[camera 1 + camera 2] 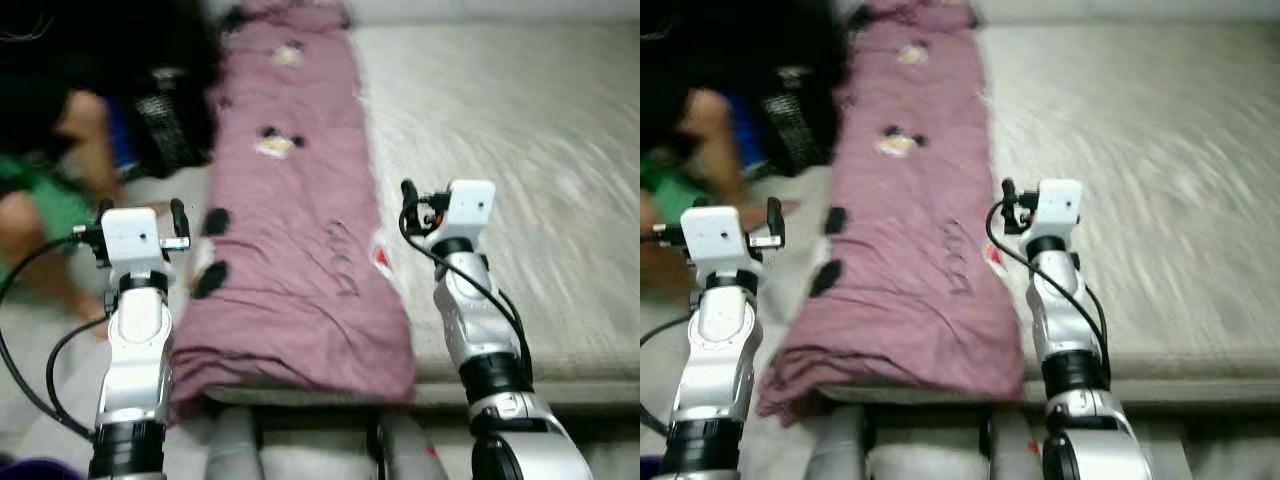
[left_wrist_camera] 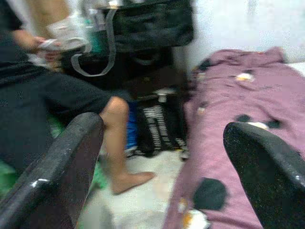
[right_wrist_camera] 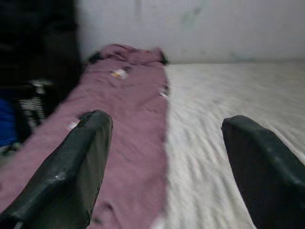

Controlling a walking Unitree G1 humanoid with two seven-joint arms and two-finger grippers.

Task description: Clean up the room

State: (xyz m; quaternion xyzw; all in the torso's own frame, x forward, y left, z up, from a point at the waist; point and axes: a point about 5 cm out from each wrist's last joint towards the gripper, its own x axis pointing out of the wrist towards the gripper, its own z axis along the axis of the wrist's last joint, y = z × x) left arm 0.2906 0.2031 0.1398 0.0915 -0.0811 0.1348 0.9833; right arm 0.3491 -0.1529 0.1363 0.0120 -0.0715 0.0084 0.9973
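Observation:
A long mauve blanket (image 1: 290, 200) with black and white patches lies lengthwise along the left side of a bare white mattress (image 1: 500, 150), its near end bunched at the bed's front edge. My left gripper (image 2: 162, 138) is raised over the blanket's left border and the floor beside the bed, open with nothing between its fingers. My right gripper (image 3: 167, 129) is held above the seam between blanket and mattress, also open and holding nothing. Both arms (image 1: 135, 340) rise from the bottom of the head views.
A person (image 1: 50, 190) sits left of the bed, one bare leg (image 2: 119, 143) stretched toward it. A black bag (image 2: 147, 24) and a black-and-white striped item (image 2: 157, 126) stand by the wall near the bed's corner.

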